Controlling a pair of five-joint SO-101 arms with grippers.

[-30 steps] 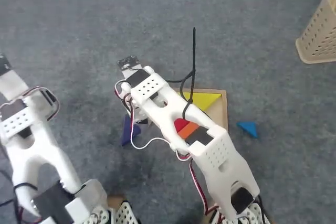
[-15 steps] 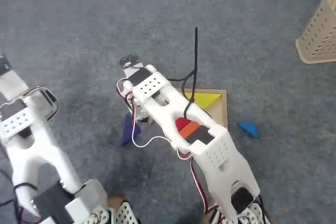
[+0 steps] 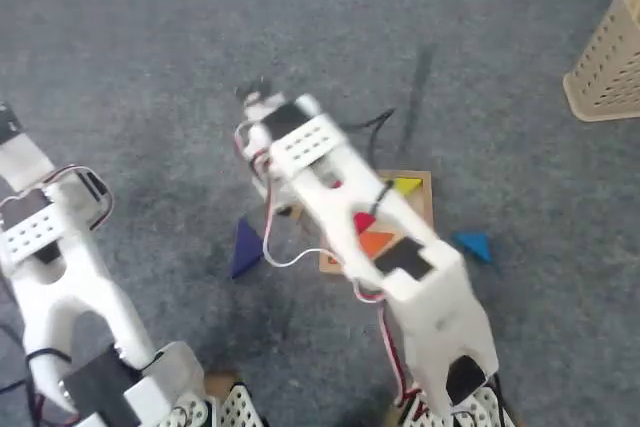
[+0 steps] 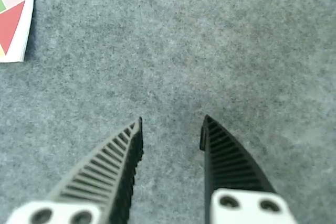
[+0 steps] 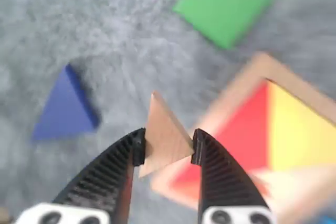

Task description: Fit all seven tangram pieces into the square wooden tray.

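I read the right gripper [image 5: 168, 142] clamped on a tan triangle [image 5: 163, 136], poised at the wooden tray [image 5: 231, 92] rim. Left gripper [image 4: 170, 129] stands parted and empty over grey carpet [image 4: 210, 35].

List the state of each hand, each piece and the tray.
wooden tray: partly filled
red piece: in the tray
yellow piece: in the tray
orange piece: in the tray
right hand: shut on wooden triangle
wooden triangle: held, outside the tray
left hand: open, empty
dark blue triangle: loose, outside the tray
green square: loose, outside the tray
light blue triangle: loose, outside the tray
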